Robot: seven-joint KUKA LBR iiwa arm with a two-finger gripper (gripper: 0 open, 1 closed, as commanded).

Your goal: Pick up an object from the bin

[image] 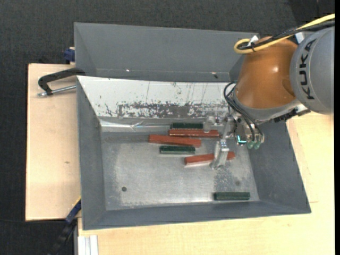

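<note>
My gripper [220, 158] reaches down at the right of the bin's floor, over the right end of a short red bar [197, 160] that lies slightly tilted. A bit of red shows on the gripper's right side, so the bar passes under or through it. Just up and left of it lies a dark green bar [177, 149], and above that a long red bar [174, 139].
Near the back wall lie another red bar [194, 134] and a dark green bar [186, 125]. A lone dark green bar [231, 196] rests by the front wall at the right. The arm's orange cover hangs over the bin's right back corner.
</note>
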